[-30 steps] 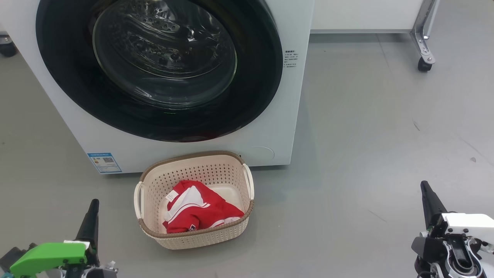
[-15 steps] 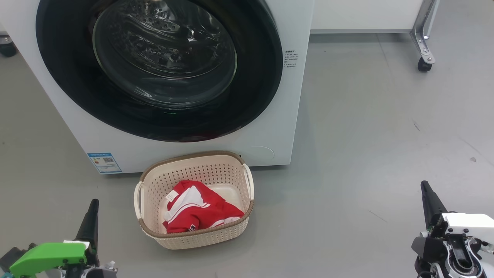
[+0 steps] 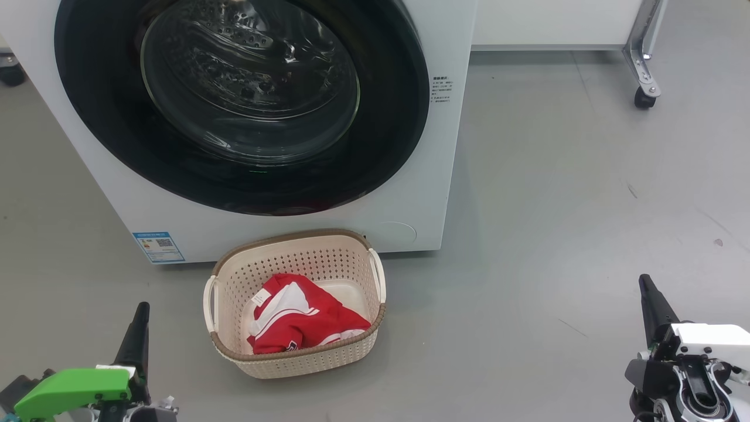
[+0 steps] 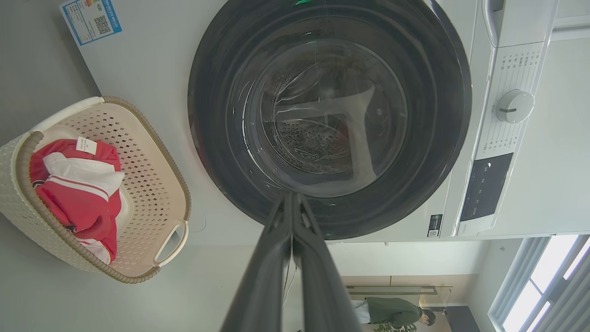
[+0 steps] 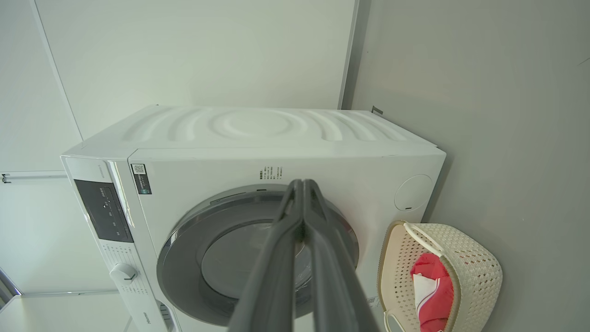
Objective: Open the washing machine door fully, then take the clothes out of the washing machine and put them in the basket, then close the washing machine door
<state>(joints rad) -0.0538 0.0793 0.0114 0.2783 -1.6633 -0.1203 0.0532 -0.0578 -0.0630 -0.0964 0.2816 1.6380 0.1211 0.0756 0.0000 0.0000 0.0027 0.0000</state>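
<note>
The washing machine point(image 3: 445, 176) stands ahead of both claws, well beyond their tips; its door point(image 3: 381, 146) sits closed against the front, and no red shows through the glass, so the drum looks emptied as far as the reflections let me judge. The basket point(image 3: 293, 237) rests on the floor just in front of the machine, ahead and to the right of the left claw point(image 3: 142, 310) and well apart to the left of the right claw point(image 3: 644, 282); the clothes point(image 3: 304, 322) lie bundled inside it, red with white stripes and a small white label uppermost.

Over the last second nothing has changed: neither claw, the door nor the basket has shifted; both claws stay clenched on nothing, fingers pressed together, low and back from the work. I read that as all 3 steps done, with the arms parked and no move left beyond holding off.

Writing: 1 blue sticker point(image 3: 158, 247) low on the machine's front, ahead of the left claw, carries a QR code and coloured bars, its text too small to read; 1 block of small dark print point(image 3: 441, 89) sits beside the door's right edge, also unreadable; the dark control panel point(image 4: 484, 186) and the markings round the dial point(image 4: 508, 106) are too fine to make out.
</note>
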